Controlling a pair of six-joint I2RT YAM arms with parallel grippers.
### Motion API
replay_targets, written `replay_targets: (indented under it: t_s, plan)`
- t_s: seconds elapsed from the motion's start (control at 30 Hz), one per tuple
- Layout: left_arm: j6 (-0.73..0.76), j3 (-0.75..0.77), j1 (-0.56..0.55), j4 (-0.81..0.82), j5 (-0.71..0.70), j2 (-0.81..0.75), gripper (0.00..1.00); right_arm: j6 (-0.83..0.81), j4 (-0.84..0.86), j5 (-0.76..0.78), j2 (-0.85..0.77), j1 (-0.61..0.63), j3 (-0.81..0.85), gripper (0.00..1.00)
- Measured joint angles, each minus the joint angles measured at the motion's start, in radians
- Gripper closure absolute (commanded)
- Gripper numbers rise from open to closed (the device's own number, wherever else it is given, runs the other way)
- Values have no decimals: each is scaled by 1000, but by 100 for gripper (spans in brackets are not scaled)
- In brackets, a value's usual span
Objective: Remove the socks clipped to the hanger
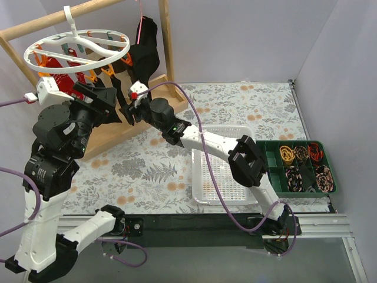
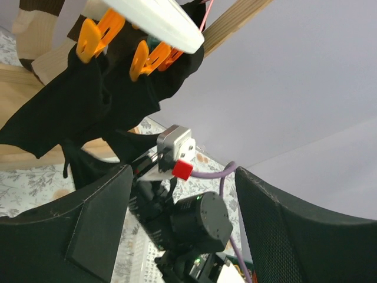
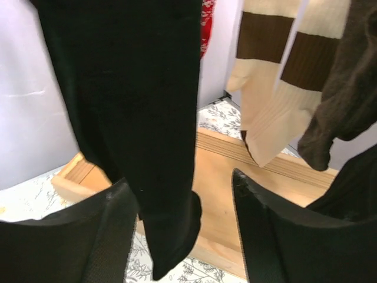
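The white ring hanger [image 1: 76,50] hangs from the wooden rack's bar at the top left, and its rim also shows in the left wrist view [image 2: 153,20]. Red socks [image 1: 59,71] and black socks [image 1: 121,88] hang from its orange clips [image 2: 97,32]. My right gripper [image 3: 178,180] is open around the lower end of a black sock [image 3: 135,106], which touches its left finger [image 3: 70,242]. A tan and brown striped sock [image 3: 277,88] and a dark brown sock [image 3: 347,88] hang to the right. My left gripper [image 2: 182,171] is open and empty just below the clipped black socks [image 2: 100,100].
The wooden rack [image 1: 168,41] stands at the back left on its base board [image 3: 235,194]. A black T-shirt [image 1: 144,44] hangs on it by a pink wire hanger. A white basket [image 1: 227,131] sits mid-table, and a green compartment tray [image 1: 272,154] is at the right.
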Motion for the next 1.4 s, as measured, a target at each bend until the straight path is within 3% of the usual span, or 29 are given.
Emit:
replay_targets:
  t_s: [0.27,0.37,0.53,0.7,0.8,0.9,1.0,1.1,1.3,1.4]
  plan:
    - [38,-224,0,32,17,-214,32,-13,6,24,26,-2,21,86]
    - [45,-280,0,33,14,-270,30,-3,8,14,2,-2,-14,96]
    - [42,-291,0,35,14,-238,26,31,-17,-24,-113,-1,-144,99]
    - [27,-348,0,47,35,-189,7,93,-73,-101,-242,-1,-188,99]
    - [30,-471,0,87,95,-241,2,130,-120,-162,-314,0,-188,99]
    - [26,-579,0,112,141,-327,2,150,-163,-216,-361,0,-187,99]
    - [21,-592,0,138,150,-369,13,165,-203,-260,-384,0,-187,99]
    - [21,-507,0,148,137,-326,14,169,-250,-277,-386,0,-187,99]
    - [16,-100,0,97,20,3,14,169,-310,-273,-386,0,-187,99]
    - [17,-20,0,80,-20,106,16,169,-323,-266,-386,0,-187,99]
